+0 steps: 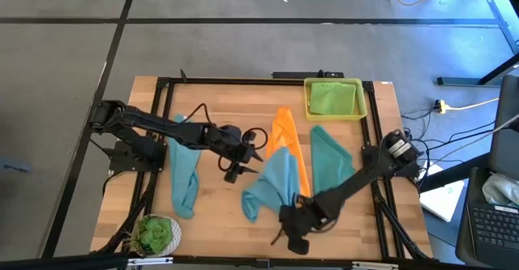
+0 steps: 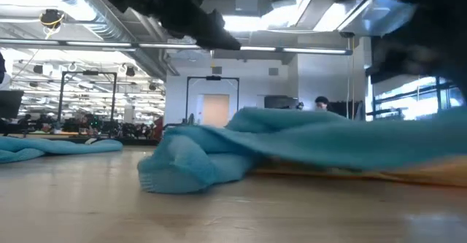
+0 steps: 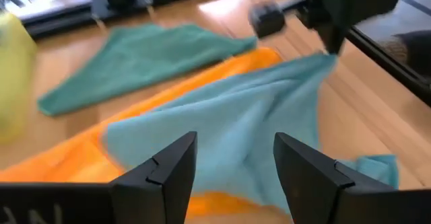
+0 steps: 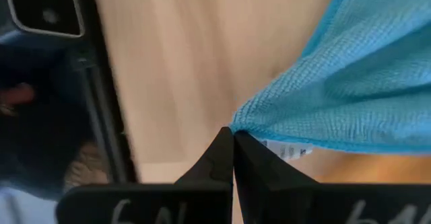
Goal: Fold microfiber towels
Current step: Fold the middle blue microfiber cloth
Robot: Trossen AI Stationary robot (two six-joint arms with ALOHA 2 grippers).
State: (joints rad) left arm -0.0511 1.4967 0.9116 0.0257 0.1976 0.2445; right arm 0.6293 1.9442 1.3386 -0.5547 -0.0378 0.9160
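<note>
Five microfiber towels on the wooden surface [image 1: 219, 201], itemised from the high view.

1. Light blue towel [image 1: 272, 185], centre: crumpled, lying partly over the orange towel. One corner with a small white tag [image 4: 286, 150] is pinched in the right tool [image 1: 296, 221], whose fingers are clenched on it at the near edge of the surface. The rest of the cloth spreads away from that tool toward the centre.
2. Orange towel [image 1: 289, 136]: a long strip running from mid-surface toward the near edge, under the light blue towel and just beside the teal one.
3. Teal towel [image 1: 331, 160]: flat, roughly triangular, on the right side of the orange strip and touching it.
4. Second light blue towel [image 1: 184, 177]: a long bunched strip at the left, under the left arm, well apart from the central group.
5. Lime green towel [image 1: 332, 98]: inside the yellow plastic tray [image 1: 307, 100] at the far right corner.

Left tool [image 1: 243, 155]: released, fingers spread (the gap is plain in its wrist view), hovering above the surface just left of the central light blue towel, not touching it.

Also present: a potted plant [image 1: 156, 233] at the near left corner.
</note>
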